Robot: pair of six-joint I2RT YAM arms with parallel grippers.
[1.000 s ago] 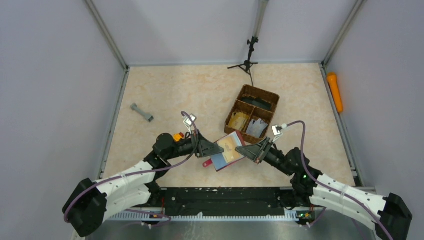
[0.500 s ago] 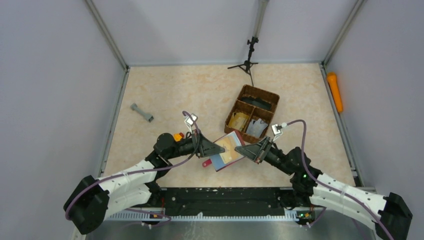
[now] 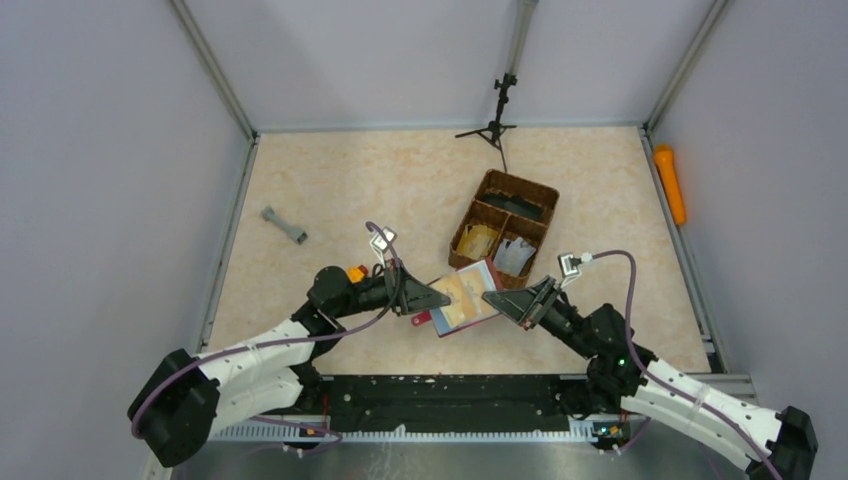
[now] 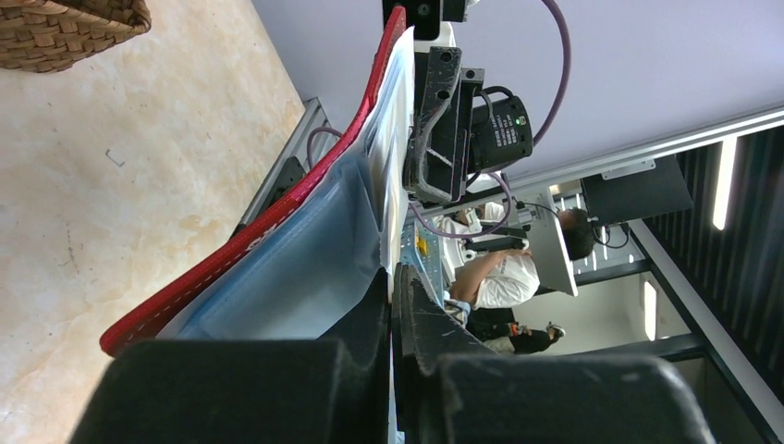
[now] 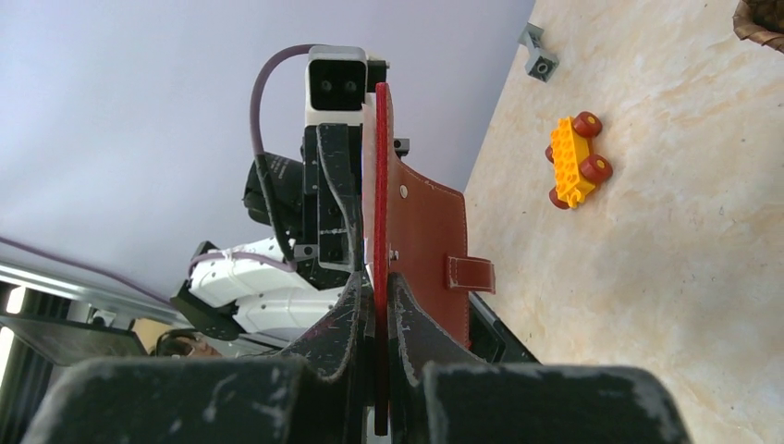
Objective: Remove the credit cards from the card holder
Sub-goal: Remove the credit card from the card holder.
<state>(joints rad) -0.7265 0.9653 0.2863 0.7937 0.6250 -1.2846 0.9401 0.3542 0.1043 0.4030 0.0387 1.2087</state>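
Between the two arms, near the front of the table, the left gripper (image 3: 436, 300) is pinched shut on the left edge of the card holder (image 3: 463, 298). The right gripper (image 3: 491, 299) is clamped on its opposite edge. The holder appears to hang open between them, clear of the table, with its inner face turned up.

From the left wrist, the fingertips (image 4: 393, 294) meet on the pale lining (image 4: 296, 277) beside the red rim. I cannot tell whether a card edge is caught there too. From the right wrist, the fingers (image 5: 356, 305) grip the red cover away from where the tab (image 5: 470, 274) sticks out.

The holder looks light and limp, and likely to fold or sag if either grip lets go. A tan-gold face (image 3: 460, 289) shows inside, probably one of the credit cards. It would be thin, stiff and slick, and best nipped by an exposed edge and drawn along its pocket.

Just beyond is the wicker basket (image 3: 531, 190), where tan (image 3: 478, 241) and grey (image 3: 513, 256) pieces lie in the two near compartments. An orange toy block (image 3: 355, 272) sits by the left arm, and a grey bar (image 3: 284, 226) lies farther left. The table (image 3: 350, 180) is smooth, pale marbled beige. Plain grey walls close it in, with a small black stand (image 3: 497, 120) at the back and an orange cylinder (image 3: 670, 185) along the right rail.
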